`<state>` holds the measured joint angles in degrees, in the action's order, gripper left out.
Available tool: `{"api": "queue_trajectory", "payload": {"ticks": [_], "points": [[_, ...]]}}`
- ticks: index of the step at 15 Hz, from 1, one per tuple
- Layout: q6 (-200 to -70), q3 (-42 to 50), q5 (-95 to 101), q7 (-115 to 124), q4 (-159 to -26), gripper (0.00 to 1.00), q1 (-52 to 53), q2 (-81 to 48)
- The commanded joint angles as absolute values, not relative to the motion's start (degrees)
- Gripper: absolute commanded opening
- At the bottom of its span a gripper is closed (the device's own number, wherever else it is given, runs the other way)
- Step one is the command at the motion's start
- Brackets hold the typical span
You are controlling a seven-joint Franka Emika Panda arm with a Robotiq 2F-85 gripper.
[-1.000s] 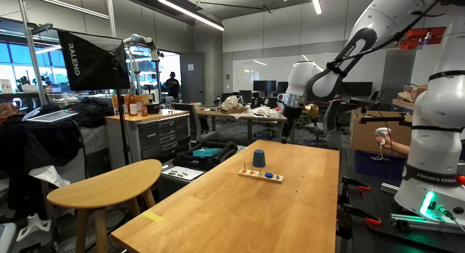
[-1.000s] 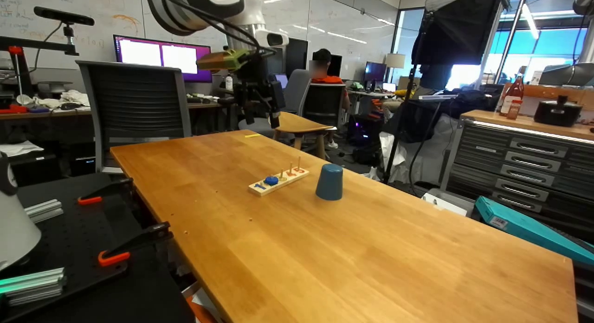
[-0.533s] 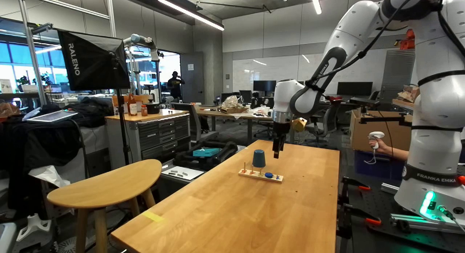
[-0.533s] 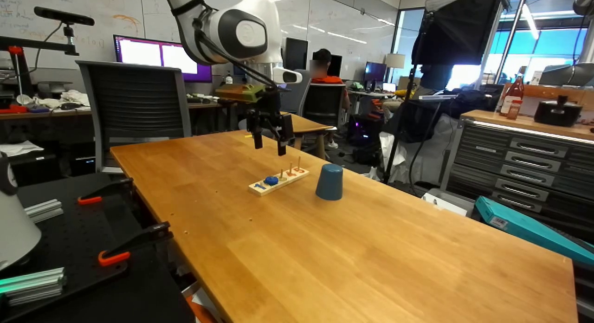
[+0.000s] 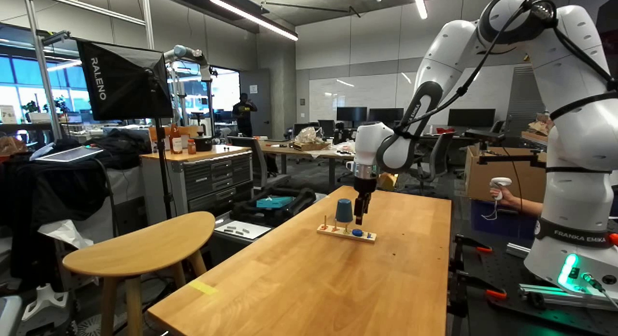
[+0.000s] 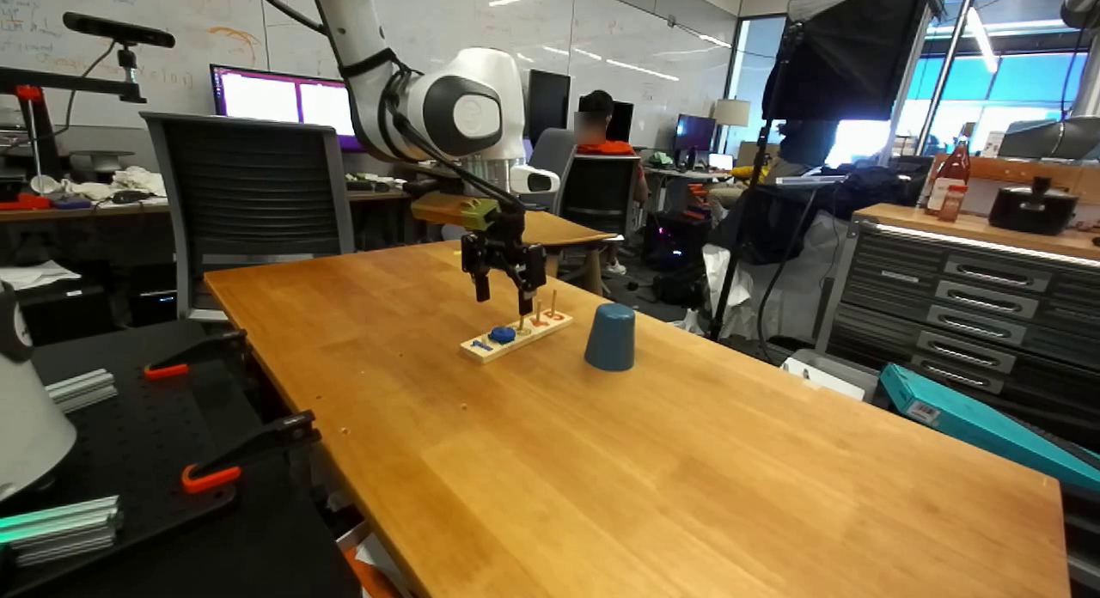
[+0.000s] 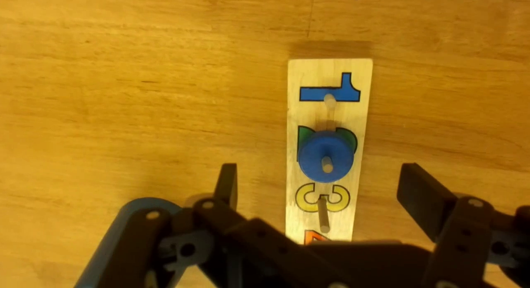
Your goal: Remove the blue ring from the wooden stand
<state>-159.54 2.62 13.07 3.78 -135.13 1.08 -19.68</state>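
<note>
The blue ring (image 7: pixel 314 155), a round disc, sits around a short peg over a green number on the wooden stand (image 7: pixel 310 70). The stand is a narrow light board with a row of upright pegs and painted numbers. In both exterior views the ring (image 5: pixel 357 232) (image 6: pixel 502 334) is on the stand (image 5: pixel 338 232) (image 6: pixel 486 355), which lies on the table. My gripper (image 7: pixel 319 172) is open and empty, pointing down above the stand, its fingers on either side of it. In both exterior views the gripper (image 5: pixel 358 221) (image 6: pixel 504 303) is above the stand, not touching the ring.
A blue-grey cup (image 6: pixel 611 338) stands upside down on the table (image 6: pixel 687 486) beside the stand. It also shows in the wrist view (image 7: pixel 138 219), close to one finger, and in an exterior view (image 5: pixel 344 210). Clamps (image 6: pixel 215 478) sit along the table's edge by the robot base.
My gripper has come down and across the table from high over its far part to just above the stand. It stays open. The ring, stand and cup have not moved.
</note>
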Motion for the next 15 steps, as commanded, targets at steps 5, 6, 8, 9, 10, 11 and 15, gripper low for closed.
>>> {"api": "queue_trajectory", "payload": {"ticks": [5, 6, 8, 9, 10, 11, 15], "points": [[-164.9, 6.0, 14.0, 4.8, -133.5, 1.00, 4.7, -24.1], [-165.1, 5.7, 13.5, 4.6, -133.5, 1.00, 4.6, -24.4], [-165.4, 5.6, 13.0, 4.4, -133.5, 1.00, 4.4, -24.9], [-165.5, 5.6, 12.9, 4.4, -133.4, 1.00, 4.4, -25.2], [-165.6, 5.4, 12.7, 4.2, -133.3, 1.00, 4.2, -25.4], [-165.7, 5.2, 12.3, 4.0, -133.3, 1.00, 4.0, -25.7], [-166.8, 5.6, 12.4, 4.1, -133.1, 0.91, 4.3, -27.0]]}}
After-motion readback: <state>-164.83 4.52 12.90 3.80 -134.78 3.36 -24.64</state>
